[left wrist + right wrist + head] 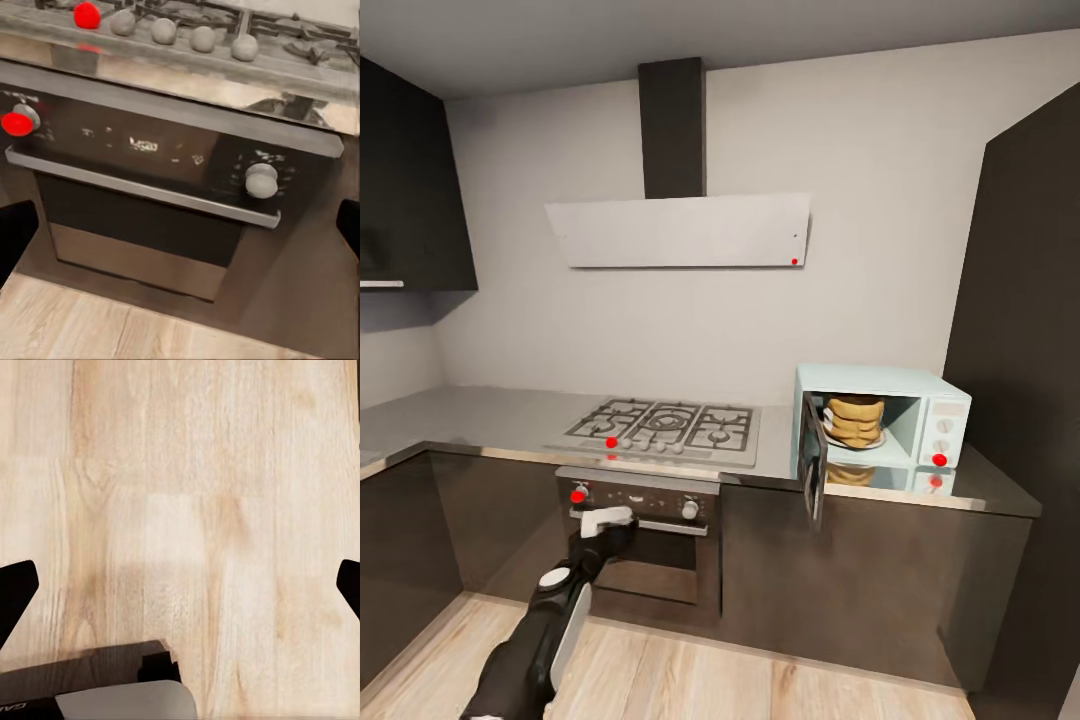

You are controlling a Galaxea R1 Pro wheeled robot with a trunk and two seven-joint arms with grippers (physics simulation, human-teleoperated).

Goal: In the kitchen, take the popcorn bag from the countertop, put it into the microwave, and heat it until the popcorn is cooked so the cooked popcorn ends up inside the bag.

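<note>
Left arm: reaches forward and up from the lower edge of the head view, dark with white panels, ending in the left gripper (605, 520) just in front of the built-in oven (645, 545).
Left gripper: its two dark fingertips (15, 240) sit at opposite edges of the left wrist view, spread wide, with nothing between them.
Right gripper: in the right wrist view its fingertips (16, 592) are also wide apart and hold nothing, facing the pale wood floor (195, 510).
Oven: dark door under a steel handle, one red knob (16, 123) and one grey knob (261, 180) on its panel.
Countertop (450, 415): long grey worktop over dark cabinet fronts, running along the wall and turning the corner at the left.
Gas hob (665, 428): set into the worktop directly above the oven, a row of knobs along its front edge.
Microwave (885, 430): stands on the worktop to the right of the hob, its door swung open toward the hob side.
Popcorn bag (855, 420): inside the microwave cavity on a pale plate, upright with its long axis vertical; the mouth appears to be at the top, though its detail is too small to tell.
Hood (680, 230): pale slanted panel on the far wall above the hob.
</note>
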